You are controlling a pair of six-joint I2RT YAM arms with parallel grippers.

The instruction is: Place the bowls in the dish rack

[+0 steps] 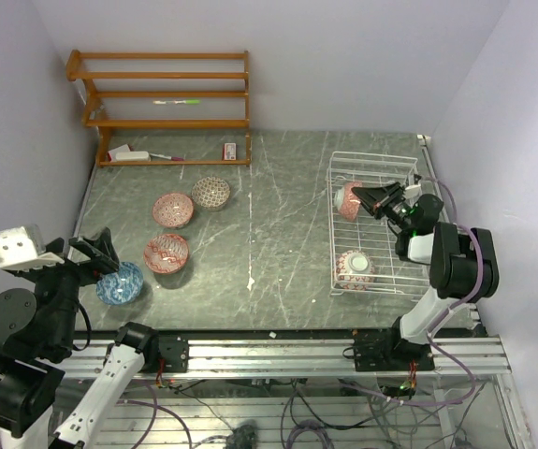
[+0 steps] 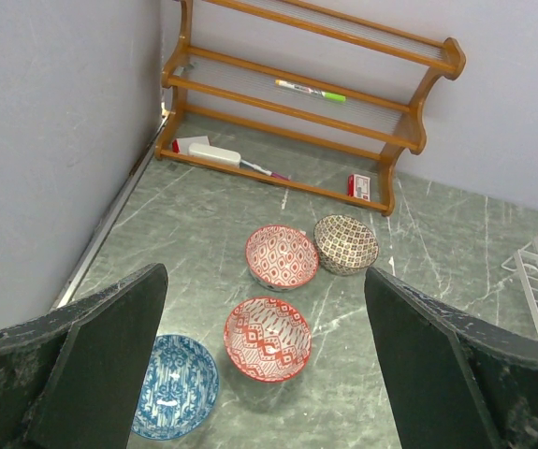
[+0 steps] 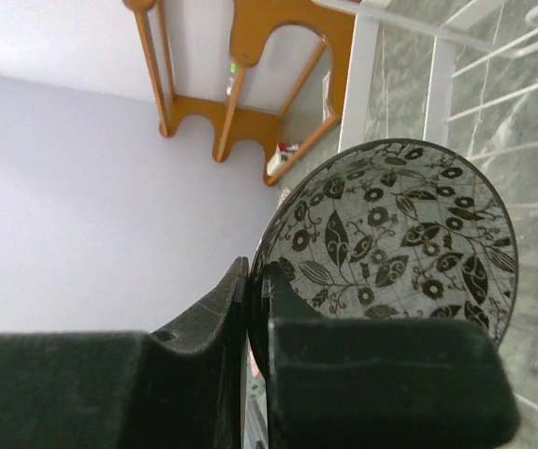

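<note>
You see the white wire-grid rectangular dish rack (image 1: 371, 154) at right. In its far half a grey-black floral ceramic bowl (image 3: 399, 234) stands on edge, its rim pinched by the right gripper (image 1: 360, 197). A reddish-patterned bowl (image 1: 356, 268) lies at its near end. Well left of the rack, four bowls sit upright: blue-patterned bowl (image 1: 120, 282) nearest, red-patterned bowl (image 1: 167, 253), pink-red bowl (image 1: 173, 210), and brown-latticed bowl (image 1: 210, 193) farthest.

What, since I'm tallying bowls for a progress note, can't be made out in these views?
- Right wrist view: the grey-black bowl has its lower rim behind the right fingers; whether it rests on the dish rack is hidden.
- Top view: the near bowl in the rack is too small to read its pattern.
- Left wrist view: a left finger covers the blue bowl at its edge; the frame edge cuts off the rack.
</note>
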